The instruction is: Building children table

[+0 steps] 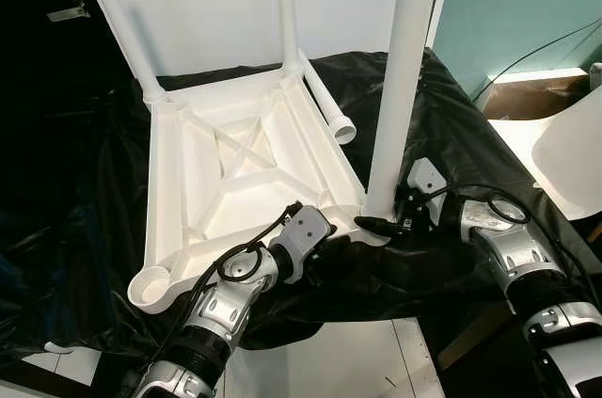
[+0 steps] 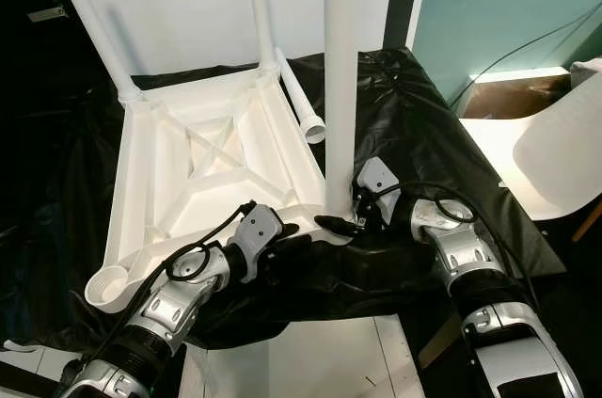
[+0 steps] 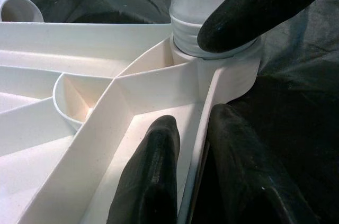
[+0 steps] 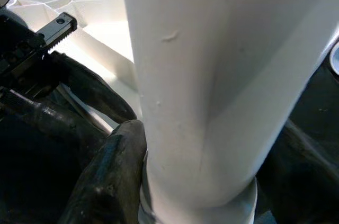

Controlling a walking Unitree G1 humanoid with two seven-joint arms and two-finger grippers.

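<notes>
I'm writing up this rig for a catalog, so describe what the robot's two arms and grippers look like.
Both arms are built of silver metallic segments joined by ribbed black rings, with rounded joint housings and black cables looping outside along them. The left gripper and right gripper each carry two long, glossy black fingers with rounded tips. A pale grey box-shaped housing sits at each wrist, and a toothed black metal part shows in the right wrist view.

No text, label, brand, number or sign could be read anywhere in the views.
</notes>
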